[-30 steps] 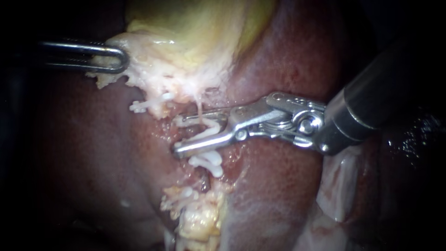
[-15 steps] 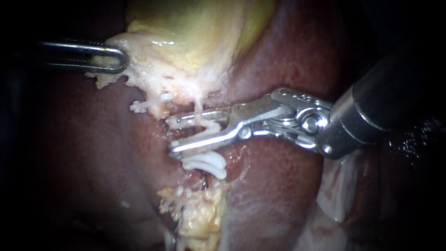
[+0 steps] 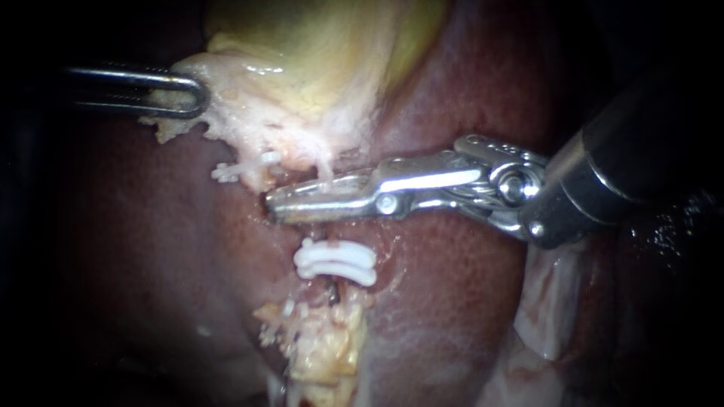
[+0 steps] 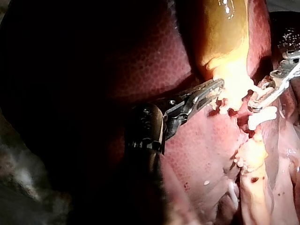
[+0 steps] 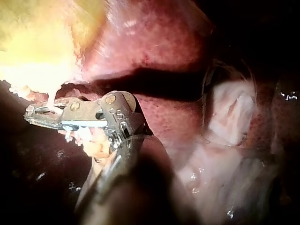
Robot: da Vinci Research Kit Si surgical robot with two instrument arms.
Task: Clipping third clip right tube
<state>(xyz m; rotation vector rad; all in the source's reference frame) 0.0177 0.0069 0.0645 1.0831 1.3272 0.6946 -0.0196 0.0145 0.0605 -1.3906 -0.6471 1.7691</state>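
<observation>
My right instrument (image 3: 274, 205) comes in from the right, its jaws shut across the thin pale right tube (image 3: 326, 175) just below the gallbladder (image 3: 317, 53). Any clip between the jaws is hidden. In the right wrist view the same jaws (image 5: 29, 116) lie together on the pale strand. Two white clips (image 3: 335, 264) sit side by side on the tube below the jaws. A further white clip (image 3: 241, 167) lies to the left. My left instrument (image 3: 197, 94) is shut on the gallbladder's pale edge and holds it to the left; the left wrist view shows this grip (image 4: 216, 87).
Dark red liver (image 3: 452, 301) surrounds the tube on both sides. Yellowish ragged fat (image 3: 324, 354) lies below the clips. Pale folded tissue (image 3: 550, 301) sits under my right instrument's shaft.
My right instrument's jaws stood open around the tube with a white clip between them; they have closed on it and moved up slightly. The two lower clips now show fully. The left instrument has not moved.
</observation>
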